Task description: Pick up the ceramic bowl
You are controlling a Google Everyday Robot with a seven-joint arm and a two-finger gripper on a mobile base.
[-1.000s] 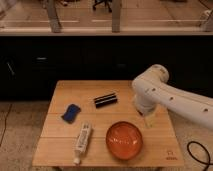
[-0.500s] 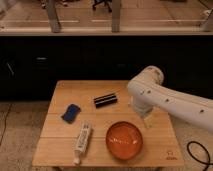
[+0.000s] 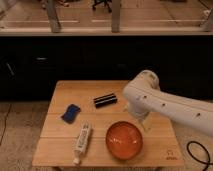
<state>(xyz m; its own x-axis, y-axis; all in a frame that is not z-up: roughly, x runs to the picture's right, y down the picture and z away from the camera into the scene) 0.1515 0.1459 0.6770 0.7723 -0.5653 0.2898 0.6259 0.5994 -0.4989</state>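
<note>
The ceramic bowl (image 3: pixel 124 141), wide, shallow and glossy orange-red, sits on the wooden table (image 3: pixel 100 90) near its front edge, right of centre. My white arm (image 3: pixel 165 105) reaches in from the right and bends down over the table. Its gripper (image 3: pixel 144 124) hangs just past the bowl's far right rim, open, with nothing in it. Part of the gripper is hidden behind the wrist.
A black cylinder (image 3: pixel 105 100) lies at mid table, a blue sponge (image 3: pixel 71 113) at the left, and a white tube (image 3: pixel 82 139) near the front left. A dark counter front stands behind the table. A black cable (image 3: pixel 199 152) loops on the floor at right.
The arm has swung a little to the left and nearer the bowl. The bowl and the other objects have not moved.
</note>
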